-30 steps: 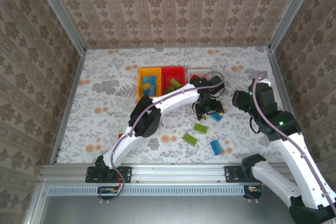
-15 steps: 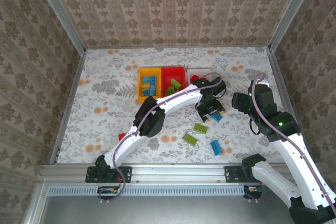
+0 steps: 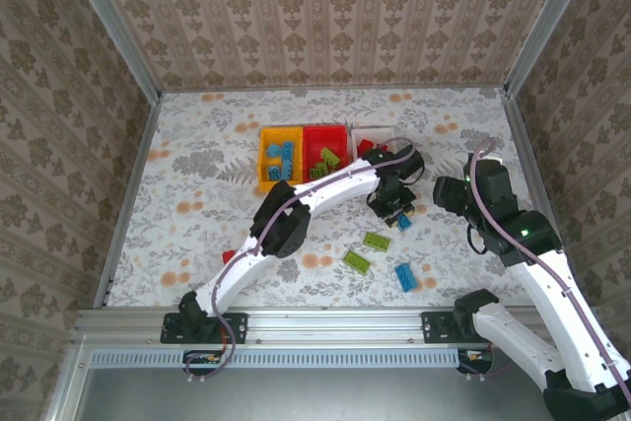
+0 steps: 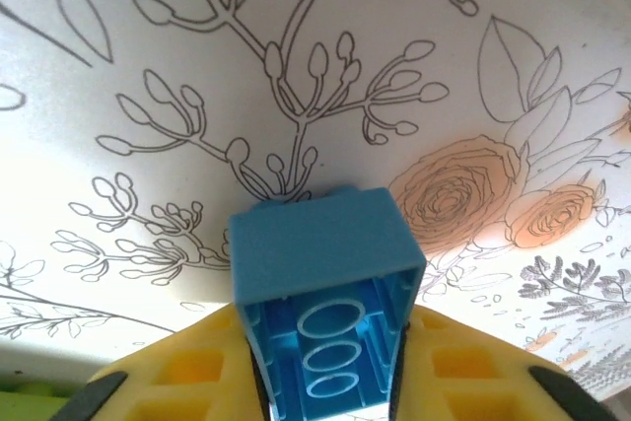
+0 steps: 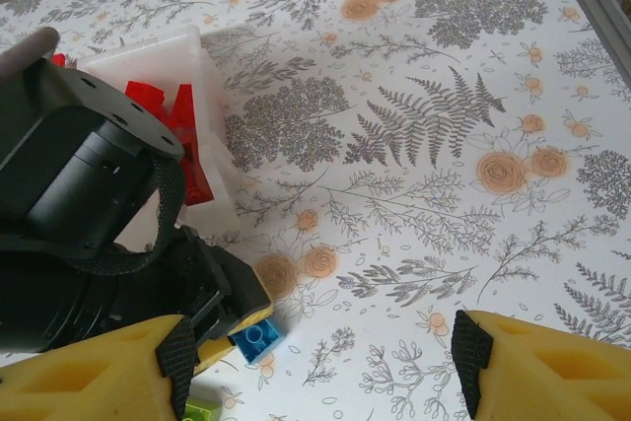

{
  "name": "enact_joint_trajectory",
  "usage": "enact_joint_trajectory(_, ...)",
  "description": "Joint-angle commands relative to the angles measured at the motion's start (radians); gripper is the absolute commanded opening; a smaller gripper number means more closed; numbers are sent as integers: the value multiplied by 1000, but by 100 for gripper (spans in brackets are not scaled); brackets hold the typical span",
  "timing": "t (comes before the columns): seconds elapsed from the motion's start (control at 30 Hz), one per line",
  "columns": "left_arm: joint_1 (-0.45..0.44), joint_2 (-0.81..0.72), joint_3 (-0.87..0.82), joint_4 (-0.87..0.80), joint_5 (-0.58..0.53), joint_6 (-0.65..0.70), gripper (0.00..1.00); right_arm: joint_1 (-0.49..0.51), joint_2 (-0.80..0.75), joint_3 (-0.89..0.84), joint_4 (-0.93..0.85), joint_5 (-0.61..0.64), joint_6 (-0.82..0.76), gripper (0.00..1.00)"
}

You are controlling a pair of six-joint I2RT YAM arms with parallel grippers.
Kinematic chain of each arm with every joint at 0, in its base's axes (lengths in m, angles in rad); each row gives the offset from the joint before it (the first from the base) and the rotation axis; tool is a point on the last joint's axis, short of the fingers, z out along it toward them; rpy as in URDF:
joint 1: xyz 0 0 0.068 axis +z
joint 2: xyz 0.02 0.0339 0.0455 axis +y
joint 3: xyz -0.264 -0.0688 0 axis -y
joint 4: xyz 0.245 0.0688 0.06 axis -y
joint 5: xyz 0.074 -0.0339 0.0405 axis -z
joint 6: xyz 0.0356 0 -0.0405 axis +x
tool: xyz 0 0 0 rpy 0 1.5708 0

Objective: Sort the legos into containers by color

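We have the left gripper (image 4: 330,382) clenched on a blue lego brick (image 4: 317,244). Its yellow fingers (image 4: 177,382) press the brick's two sides, the hollow underside faces the wrist camera, and the flowered tablecloth (image 4: 444,66) lies close behind. Other blue bricks (image 3: 284,155) lie in the yellow-orange bin (image 3: 262,155), so we judge the grip is for carrying this one there. The right gripper (image 5: 315,367) hangs spread wide and empty near the white bin (image 5: 212,86) of red bricks (image 5: 179,115).

Blue lego (image 4: 320,263) against a white table (image 4: 197,46) printed with grey-and-orange flowers.
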Motion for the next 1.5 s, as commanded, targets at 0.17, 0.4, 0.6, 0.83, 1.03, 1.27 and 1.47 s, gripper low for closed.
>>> enact_joint_trajectory(0.17, 29, -138, -199, 7, -74, 49, 9, -2, 15, -13, 11, -39, -18, 72)
enact_joint_trajectory(0.4, 68, -344, -433, 63, -110, 91, 8, -1, 21, -54, 47, -103, -32, 71)
enact_joint_trajectory(0.6, 81, -390, -472, 5, -118, 117, 7, 0, 51, -64, 66, -129, -23, 70)
enact_joint_trajectory(0.83, 93, -444, -486, -37, -187, 180, 8, 7, 71, -55, 77, -136, -27, 69)
enact_joint_trajectory(1.03, 91, -423, -463, -43, -159, 224, 64, 12, 67, -68, 71, -142, -32, 70)
enact_joint_trajectory(1.27, 82, -326, -389, -53, -119, 184, 70, 15, 72, -67, 79, -150, -28, 70)
enact_joint_trajectory(1.47, 79, -226, -306, -82, -113, 177, 72, 16, 62, -68, 72, -151, -29, 70)
